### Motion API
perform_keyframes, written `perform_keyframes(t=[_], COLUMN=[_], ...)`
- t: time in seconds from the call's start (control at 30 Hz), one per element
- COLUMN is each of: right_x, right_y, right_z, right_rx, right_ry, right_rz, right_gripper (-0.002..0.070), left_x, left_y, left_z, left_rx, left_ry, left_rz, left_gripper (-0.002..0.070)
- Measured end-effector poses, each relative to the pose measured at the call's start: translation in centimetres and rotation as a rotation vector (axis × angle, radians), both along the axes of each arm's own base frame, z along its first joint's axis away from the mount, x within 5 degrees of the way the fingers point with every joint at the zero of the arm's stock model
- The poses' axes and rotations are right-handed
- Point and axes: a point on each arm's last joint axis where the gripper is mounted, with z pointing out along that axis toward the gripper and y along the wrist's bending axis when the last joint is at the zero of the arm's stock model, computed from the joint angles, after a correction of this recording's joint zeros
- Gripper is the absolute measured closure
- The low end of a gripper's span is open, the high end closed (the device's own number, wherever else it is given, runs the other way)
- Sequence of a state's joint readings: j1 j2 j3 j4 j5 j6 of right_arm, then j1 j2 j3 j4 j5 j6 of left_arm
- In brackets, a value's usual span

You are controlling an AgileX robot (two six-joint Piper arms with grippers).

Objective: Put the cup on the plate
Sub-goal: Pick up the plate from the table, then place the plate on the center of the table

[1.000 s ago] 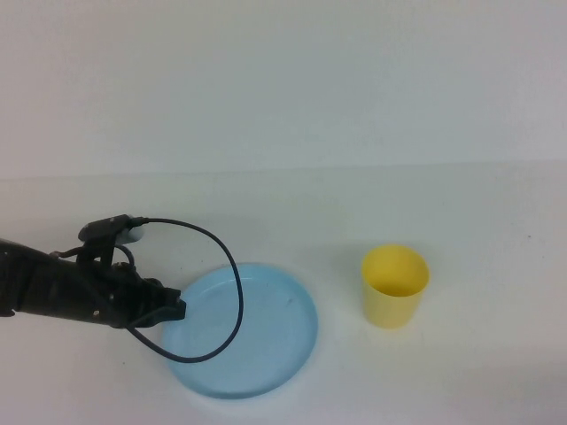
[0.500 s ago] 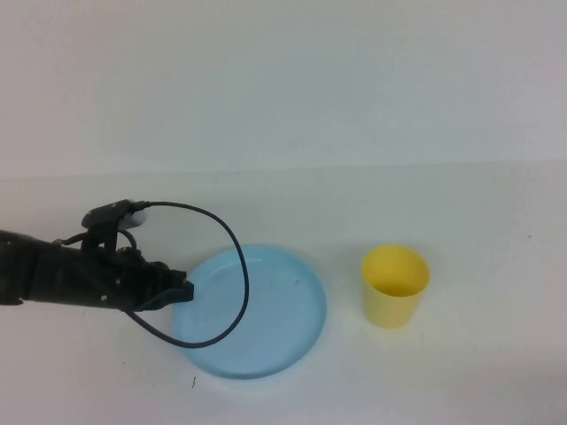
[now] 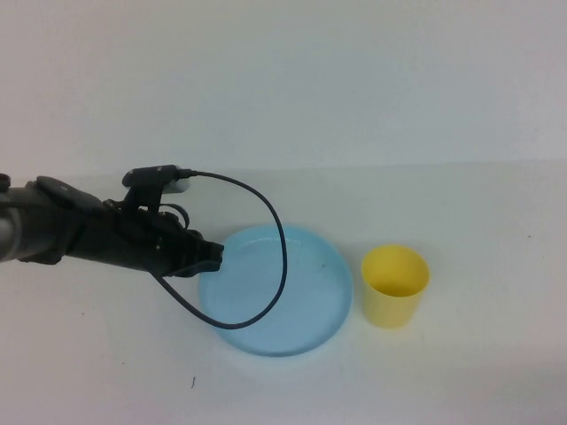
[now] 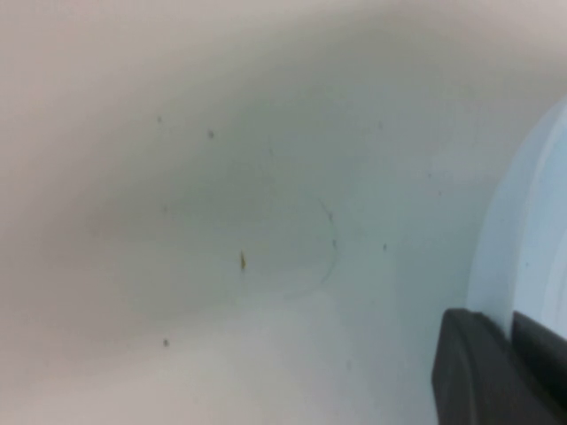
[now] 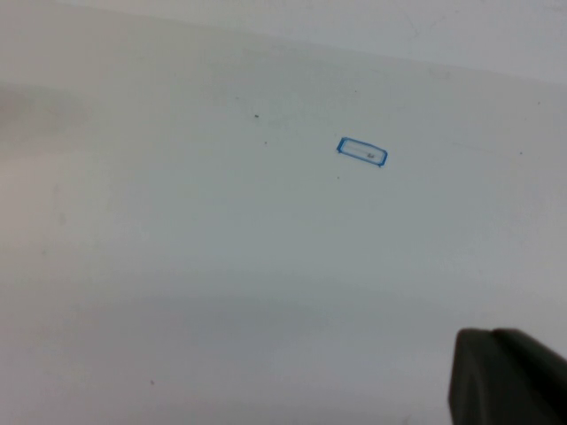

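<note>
Task status: unfinished; cup stands on the table, not on the plate.

Left gripper (image 3: 213, 258): fingers closed, tips at the near-left rim of the plate (image 3: 306, 341); whether they pinch the rim cannot be told. A black cable (image 3: 282, 257) loops over the plate just beyond the tips.

Cup (image 3: 395, 286): yellow, upright, empty, on the plate's far side from the gripper, just beside its rim; contact unclear.

Right gripper (image 5: 514, 376): closed, holding nothing, absent from the high view, over bare table near a small blue-outlined mark (image 5: 361, 151).

Remaining, by estimate: grasp, lift, place cup.
</note>
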State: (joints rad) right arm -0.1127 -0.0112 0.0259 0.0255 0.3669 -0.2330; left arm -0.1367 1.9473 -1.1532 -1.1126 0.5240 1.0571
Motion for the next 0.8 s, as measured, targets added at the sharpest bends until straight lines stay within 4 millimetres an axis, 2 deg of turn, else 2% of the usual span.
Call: perform_keyframes(t=[0.5, 0.8], right_x=[0.0, 0.0], right_y=[0.0, 0.0], right_z=[0.0, 0.0], right_rx=[0.0, 0.0], right_ry=[0.0, 0.0], right_rz=[0.0, 0.0], right_gripper=[0.0675, 0.0675], left_x=[0.4, 0.4], left_y=[0.0, -0.2], left_z=[0.4, -1.6], left_rx=[-0.004, -0.009], left_ry=[-0.008, 0.057], left_rz=[0.009, -0.018], left_gripper=[0.0666, 0.0666])
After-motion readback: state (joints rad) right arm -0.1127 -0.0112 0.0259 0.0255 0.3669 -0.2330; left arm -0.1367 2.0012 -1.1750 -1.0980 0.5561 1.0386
